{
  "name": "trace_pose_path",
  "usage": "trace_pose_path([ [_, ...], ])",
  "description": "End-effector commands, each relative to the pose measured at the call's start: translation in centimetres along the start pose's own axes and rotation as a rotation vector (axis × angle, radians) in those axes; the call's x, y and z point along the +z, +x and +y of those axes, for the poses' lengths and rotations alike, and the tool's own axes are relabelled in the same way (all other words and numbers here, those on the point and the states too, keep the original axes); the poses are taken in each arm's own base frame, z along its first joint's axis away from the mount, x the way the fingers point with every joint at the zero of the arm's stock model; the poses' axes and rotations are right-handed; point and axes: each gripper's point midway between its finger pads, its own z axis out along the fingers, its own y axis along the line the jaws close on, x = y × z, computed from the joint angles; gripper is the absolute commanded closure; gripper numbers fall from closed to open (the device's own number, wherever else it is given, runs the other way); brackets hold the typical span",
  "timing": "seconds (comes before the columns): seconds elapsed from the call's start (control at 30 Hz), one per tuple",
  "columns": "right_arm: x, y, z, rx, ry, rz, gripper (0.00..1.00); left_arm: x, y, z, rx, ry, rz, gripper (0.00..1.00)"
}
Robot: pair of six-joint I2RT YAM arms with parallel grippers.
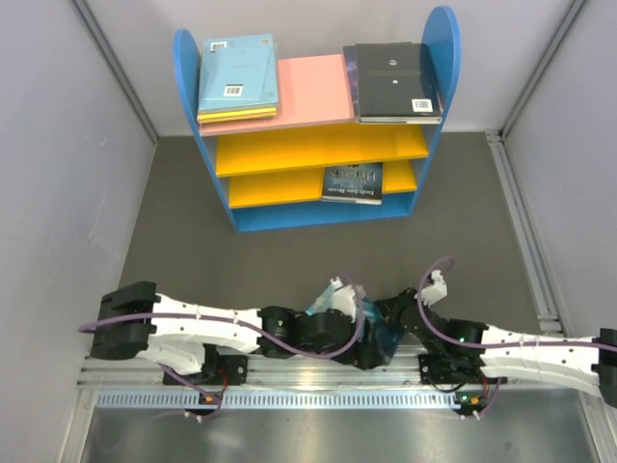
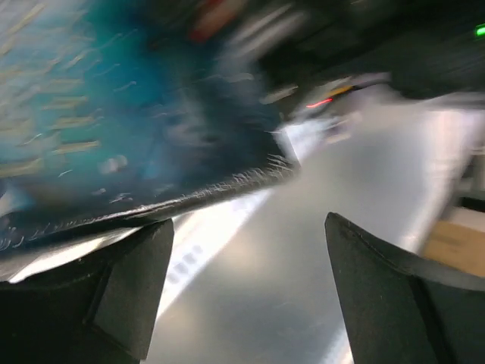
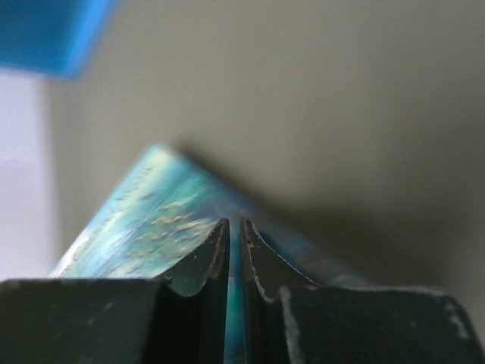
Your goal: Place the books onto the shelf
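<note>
Right hand (image 3: 235, 225) is pinched shut on nothing, fingers nearly meeting just in front of the teal book, with the cover fanning out past the tips. Left hand (image 2: 246, 221) sits right beside it, fingers spread wide with nothing between them. The book's lower edge hangs just over one of them, can't tell if it's actually touching. Both hands are bunched together low over the near edge of the desk (image 1: 289, 256).

Well out ahead of them stands the shelf (image 1: 445, 68). On its pink top board, ahead-left, a light blue book (image 1: 238, 72) lies on a yellow book (image 1: 236, 115), and a black book (image 1: 393, 77) is ahead-right. A dark book (image 1: 353, 183) looks to be on the lowest yellow board.
</note>
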Motion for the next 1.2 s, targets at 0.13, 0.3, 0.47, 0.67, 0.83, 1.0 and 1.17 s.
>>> trace_pose_path([
  [0.13,-6.4,7.8,4.2,0.041,-0.18,0.497,1.0,-11.0,-19.1,-21.3,-0.086,0.654,-0.613,0.14],
  [0.3,-6.8,7.4,4.4,0.043,-0.187,0.496,1.0,-7.7,-19.3,-20.2,-0.085,0.601,-0.583,0.14],
  [0.47,-7.3,6.2,2.9,-0.045,-0.121,0.468,0.64,-5.1,-18.3,-16.2,-0.076,0.487,-0.546,0.15],
  [0.67,-9.4,2.2,0.2,-0.068,0.04,0.392,0.05,-5.1,-14.6,-2.4,-0.036,0.023,-0.484,0.04],
  [0.83,-10.4,0.5,-1.2,-0.037,0.088,0.356,0.0,-6.2,-12.3,5.1,-0.102,-0.069,-0.425,0.02],
  [1.0,-10.4,1.3,-2.6,-0.16,0.242,0.392,0.0,-5.5,-11.1,10.8,-0.142,-0.141,-0.381,0.02],
  [1.17,-9.8,2.4,-2.9,-0.232,0.348,0.413,0.0,-3.1,-10.3,12.2,-0.149,-0.125,-0.335,0.02],
])
